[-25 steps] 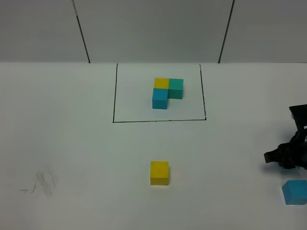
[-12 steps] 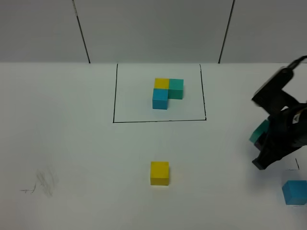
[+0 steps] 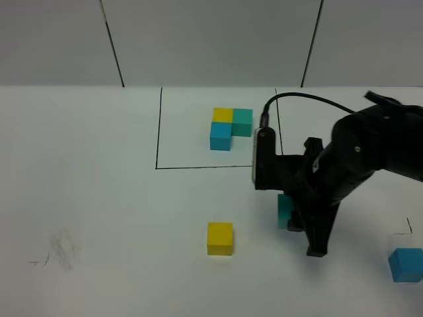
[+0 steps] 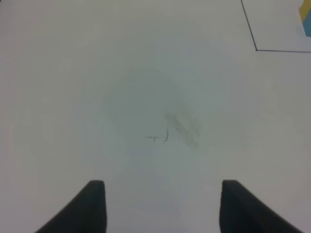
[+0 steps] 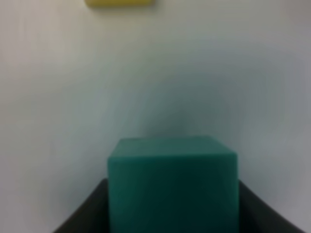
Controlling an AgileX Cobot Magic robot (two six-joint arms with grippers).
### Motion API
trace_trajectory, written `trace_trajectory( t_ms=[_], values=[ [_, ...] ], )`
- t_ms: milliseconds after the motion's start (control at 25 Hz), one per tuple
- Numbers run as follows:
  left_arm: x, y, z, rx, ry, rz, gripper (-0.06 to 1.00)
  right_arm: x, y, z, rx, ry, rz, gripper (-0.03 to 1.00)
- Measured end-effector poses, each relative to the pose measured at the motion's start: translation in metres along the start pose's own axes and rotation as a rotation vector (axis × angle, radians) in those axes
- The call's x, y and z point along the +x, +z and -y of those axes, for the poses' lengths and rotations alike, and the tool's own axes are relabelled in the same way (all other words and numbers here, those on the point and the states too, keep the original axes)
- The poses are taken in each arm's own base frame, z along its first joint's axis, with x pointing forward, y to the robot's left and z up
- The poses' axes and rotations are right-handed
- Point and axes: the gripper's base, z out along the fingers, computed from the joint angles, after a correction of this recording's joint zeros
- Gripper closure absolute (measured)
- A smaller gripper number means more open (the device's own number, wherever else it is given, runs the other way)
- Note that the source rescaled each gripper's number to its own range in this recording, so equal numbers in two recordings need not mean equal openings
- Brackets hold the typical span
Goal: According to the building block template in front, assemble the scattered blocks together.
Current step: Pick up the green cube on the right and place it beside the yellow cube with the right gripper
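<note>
The template [image 3: 230,127], a small L of yellow, teal-green and sky-blue cubes, sits inside a black-lined rectangle at the back. A loose yellow cube [image 3: 219,238] rests on the table in front of it. My right gripper [image 3: 292,216] is shut on the teal-green cube [image 3: 285,211], just right of the yellow cube and apart from it. The right wrist view shows that teal-green cube [image 5: 172,187] filling the space between the fingers, with the yellow cube [image 5: 119,2] ahead. A loose sky-blue cube [image 3: 405,264] lies at the far right. My left gripper [image 4: 163,206] is open over bare table.
Faint pencil scuffs [image 3: 56,252] mark the white table at the front left, and show in the left wrist view as scuffs [image 4: 180,127]. The rectangle's corner [image 4: 256,49] and an edge of the template [image 4: 307,19] appear in that view. My right arm's black body [image 3: 357,158] spans the right side.
My right arm has swung in from the far right edge toward the middle, carrying the teal-green cube to a spot just right of the yellow cube. The other cubes have not moved.
</note>
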Motion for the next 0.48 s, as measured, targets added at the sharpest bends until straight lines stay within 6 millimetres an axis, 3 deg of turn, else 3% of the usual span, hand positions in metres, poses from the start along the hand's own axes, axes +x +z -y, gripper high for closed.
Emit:
trace_trajectory(
  t_ms=[280,480],
  values=[
    [0.0,0.0,0.0,0.0,0.0,0.0,0.79,-0.033,0.031,-0.002,-0.066,-0.048,0.005,0.74],
    [0.0,0.0,-0.001,-0.012,0.005,0.001,0.79,-0.046,0.034,-0.013,-0.09,-0.065,0.023,0.74]
  ],
)
